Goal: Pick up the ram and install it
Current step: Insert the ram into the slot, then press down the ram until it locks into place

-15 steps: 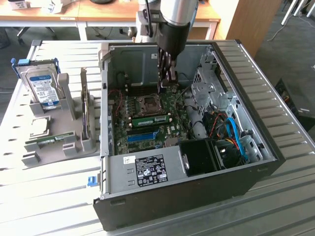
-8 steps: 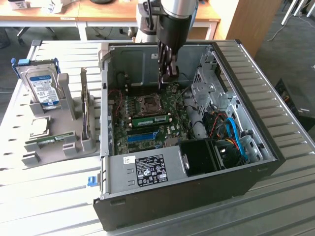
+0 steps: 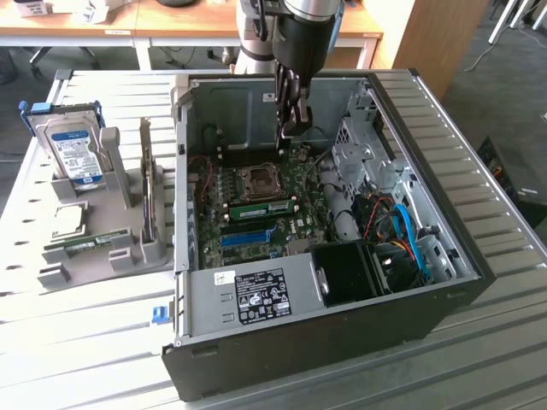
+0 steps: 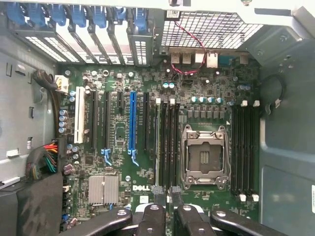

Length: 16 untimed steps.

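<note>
Ram [image 3: 256, 207] standing in slot beside CPU socket [image 3: 258, 179]; judged light, stiff, fragile; best gripped by long edges, clear of chips; gripper [image 3: 289, 130] above, jaws part-open, empty.

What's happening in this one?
The arm's gripper hangs inside the open computer case, above the motherboard. One green ram stick sits in a slot beside the empty processor socket. Another green stick lies in the grey holder on the exterior view's left.
</note>
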### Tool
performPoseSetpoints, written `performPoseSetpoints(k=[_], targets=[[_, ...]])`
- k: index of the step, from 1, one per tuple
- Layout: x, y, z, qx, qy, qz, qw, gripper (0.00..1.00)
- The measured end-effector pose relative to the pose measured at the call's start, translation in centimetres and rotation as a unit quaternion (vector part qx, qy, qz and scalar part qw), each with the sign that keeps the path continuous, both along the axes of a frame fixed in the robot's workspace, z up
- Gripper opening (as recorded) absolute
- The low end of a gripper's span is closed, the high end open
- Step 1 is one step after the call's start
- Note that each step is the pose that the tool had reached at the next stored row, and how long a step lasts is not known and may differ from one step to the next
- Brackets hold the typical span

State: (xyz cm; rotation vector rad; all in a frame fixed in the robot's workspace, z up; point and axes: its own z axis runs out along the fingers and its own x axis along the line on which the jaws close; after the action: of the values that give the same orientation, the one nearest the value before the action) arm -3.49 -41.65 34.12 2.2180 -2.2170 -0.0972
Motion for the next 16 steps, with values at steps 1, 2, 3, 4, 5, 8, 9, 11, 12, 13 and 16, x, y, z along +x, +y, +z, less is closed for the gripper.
performPoseSetpoints(k=[1,2,3,4,5,8,9,11,12,13,16], targets=[[0.0,0.0,0.01,-0.0001,0.0,0.0,1.0,0.19],[0.0,0.0,0.01,-0.0001,0.0,0.0,1.0,0.19],[0.0,0.0,0.01,-0.0001,0.0,0.0,1.0,0.19],[0.0,0.0,0.01,-0.0001,0.0,0.0,1.0,0.19],[0.0,0.0,0.01,-0.0001,0.0,0.0,1.0,0.19],[0.0,0.0,0.01,-0.0001,0.0001,0.0,1.0,0.19],[0.0,0.0,0.01,-0.0001,0.0,0.0,1.0,0.19],[0.0,0.0,0.01,-0.0001,0.0001,0.0,1.0,0.19],[0.0,0.0,0.01,-0.0001,0.0,0.0,1.0,0.17],[0.0,0.0,0.01,-0.0001,0.0,0.0,1.0,0.17],[0.0,0.0,0.01,-0.0001,0.0,0.0,1.0,0.11]])
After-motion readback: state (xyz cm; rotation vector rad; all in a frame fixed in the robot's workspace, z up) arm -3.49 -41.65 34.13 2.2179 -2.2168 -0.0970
